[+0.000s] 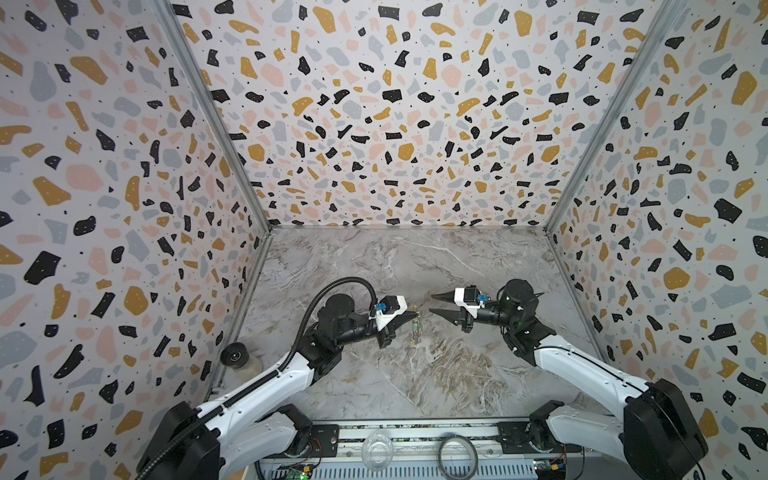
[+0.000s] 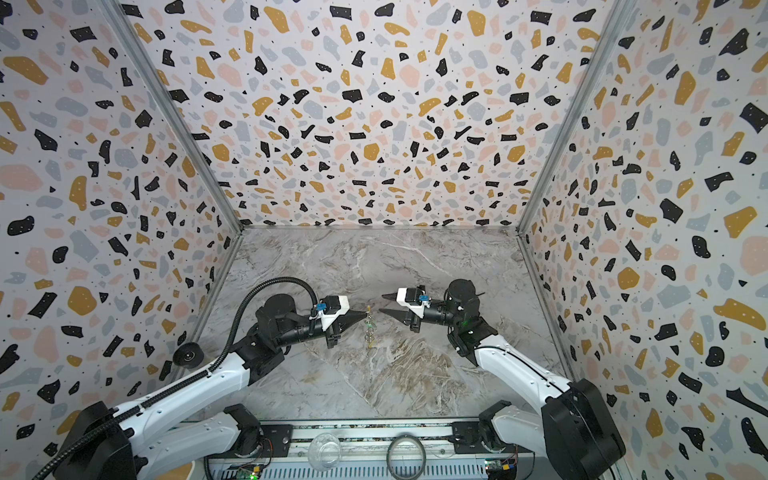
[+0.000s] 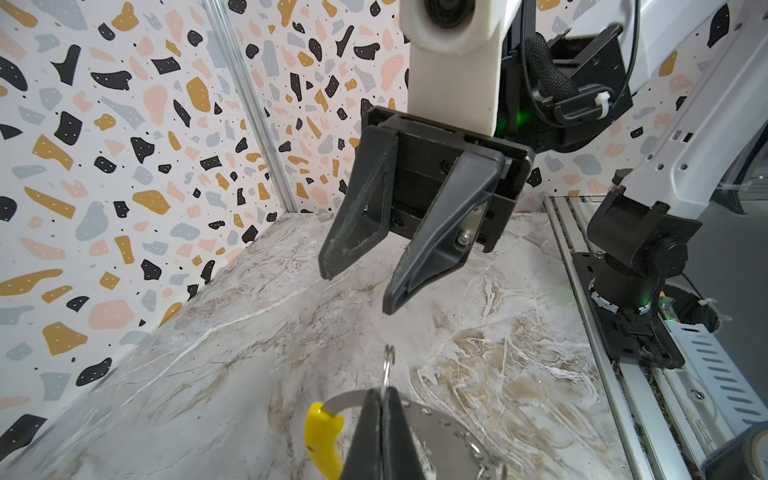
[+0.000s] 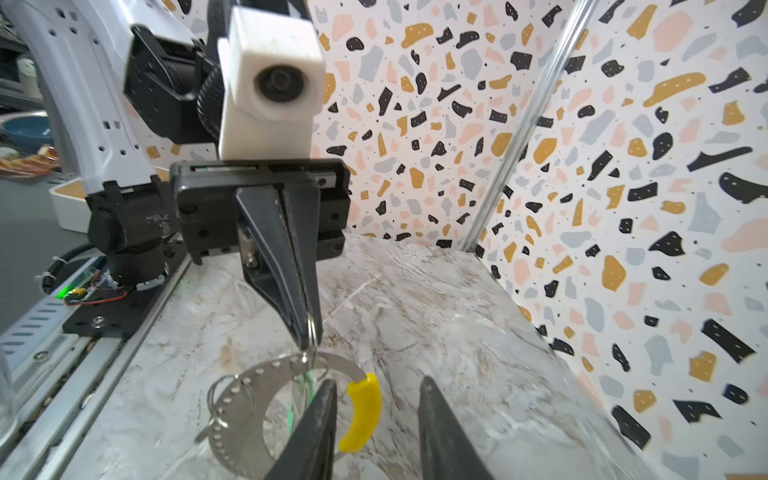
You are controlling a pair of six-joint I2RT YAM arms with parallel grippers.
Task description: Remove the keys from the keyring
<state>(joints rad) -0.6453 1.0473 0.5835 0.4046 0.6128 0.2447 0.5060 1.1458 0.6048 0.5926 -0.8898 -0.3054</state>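
Nothing off yet! Left gripper (image 4: 307,338) pinched shut on the keyring (image 4: 249,395), dangling it centre-frame over the marble table (image 1: 457,374). Keys (image 1: 415,329) hanging underneath, apparently both attached. Right gripper (image 1: 432,303) just to the right, fingers partly spread, empty. Whole removal left.

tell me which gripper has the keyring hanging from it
The left gripper: its jaws are pinched shut on a small ring atop the dangling keyring. The right gripper stands open facing it, holding nothing.
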